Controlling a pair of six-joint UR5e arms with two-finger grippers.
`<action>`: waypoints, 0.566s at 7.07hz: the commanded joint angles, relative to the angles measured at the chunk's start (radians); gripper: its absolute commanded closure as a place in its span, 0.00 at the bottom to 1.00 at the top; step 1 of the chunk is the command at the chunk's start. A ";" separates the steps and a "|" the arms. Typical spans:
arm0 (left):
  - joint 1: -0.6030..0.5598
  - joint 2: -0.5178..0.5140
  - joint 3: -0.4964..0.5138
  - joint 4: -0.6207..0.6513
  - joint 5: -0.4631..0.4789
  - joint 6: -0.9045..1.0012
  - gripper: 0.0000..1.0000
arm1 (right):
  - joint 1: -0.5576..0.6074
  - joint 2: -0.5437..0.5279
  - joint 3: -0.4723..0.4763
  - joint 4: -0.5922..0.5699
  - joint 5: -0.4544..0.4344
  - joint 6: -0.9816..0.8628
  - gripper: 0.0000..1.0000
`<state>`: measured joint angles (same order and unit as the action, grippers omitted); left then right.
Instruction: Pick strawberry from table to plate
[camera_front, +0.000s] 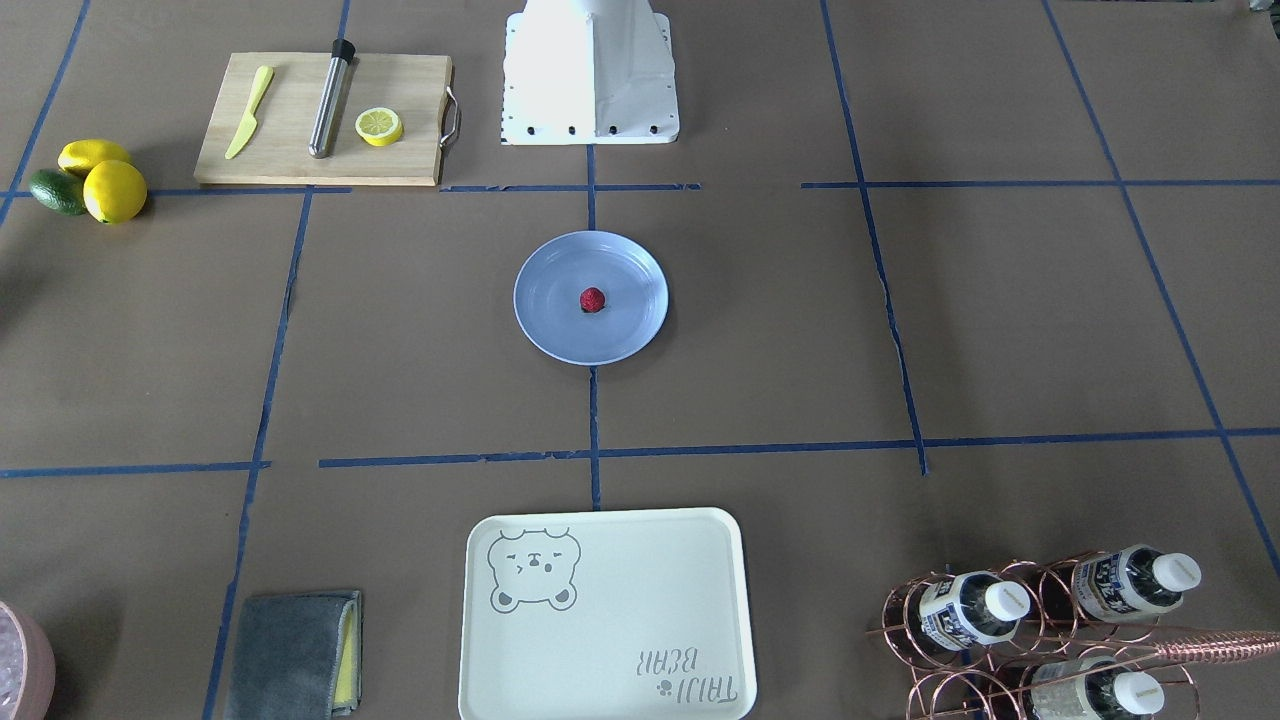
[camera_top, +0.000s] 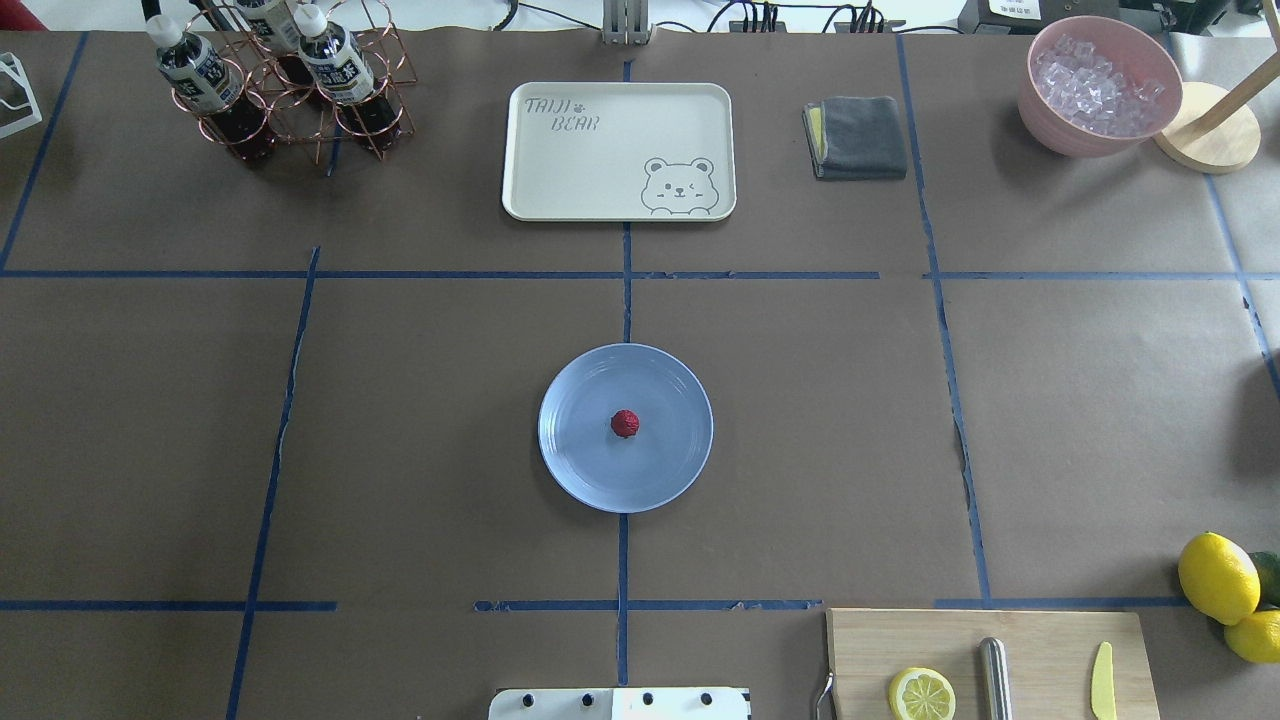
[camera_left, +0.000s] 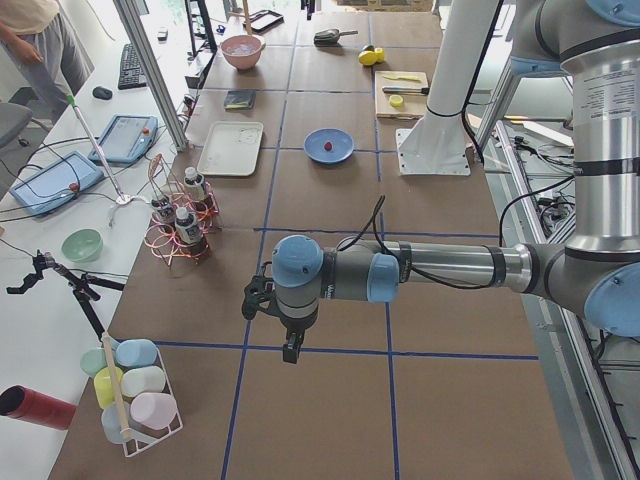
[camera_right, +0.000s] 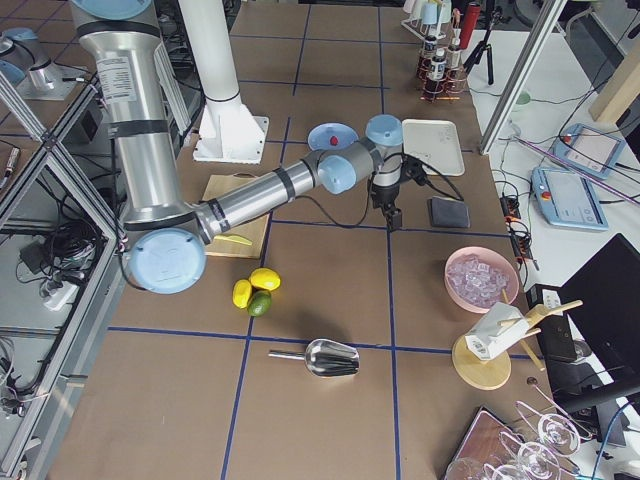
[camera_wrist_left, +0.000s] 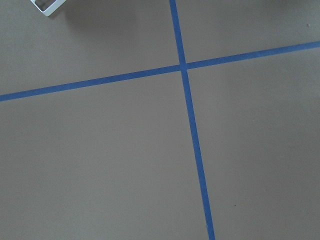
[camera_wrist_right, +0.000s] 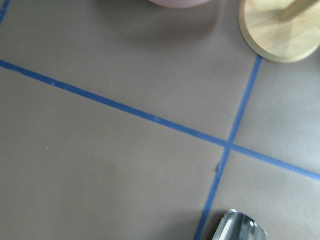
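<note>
The small dark-red strawberry (camera_front: 593, 300) (camera_top: 625, 423) lies in the middle of the light-blue plate (camera_front: 548, 325) (camera_top: 580, 465), which rests at the centre of the brown paper table (camera_front: 800, 330). Neither gripper appears in the overhead or front-facing views. The left gripper (camera_left: 291, 349) hangs over bare table at the robot's far left, well away from the plate (camera_left: 341, 153); I cannot tell whether it is open or shut. The right gripper (camera_right: 393, 218) hovers over the table far from the plate (camera_right: 318, 131), near the grey cloth (camera_right: 448, 212); its state cannot be told either.
A cream bear tray (camera_top: 618, 150), a copper bottle rack (camera_top: 290, 80), a grey cloth (camera_top: 856, 137) and a pink ice bowl (camera_top: 1098, 85) line the far side. The cutting board (camera_top: 990, 660) with a lemon half, plus lemons (camera_top: 1218, 577), sit near right.
</note>
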<state>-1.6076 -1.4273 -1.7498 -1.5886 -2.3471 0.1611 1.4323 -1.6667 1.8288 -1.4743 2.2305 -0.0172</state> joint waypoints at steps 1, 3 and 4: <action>-0.005 0.007 -0.026 -0.005 0.000 0.020 0.00 | 0.091 -0.144 0.000 0.009 0.004 -0.018 0.00; -0.003 0.024 -0.036 -0.008 0.002 0.018 0.00 | 0.093 -0.171 -0.006 0.009 0.005 -0.014 0.00; -0.003 0.025 -0.034 -0.007 0.003 0.018 0.00 | 0.093 -0.168 -0.016 0.009 0.008 -0.014 0.00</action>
<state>-1.6101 -1.4061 -1.7826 -1.5956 -2.3446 0.1785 1.5227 -1.8297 1.8217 -1.4653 2.2355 -0.0317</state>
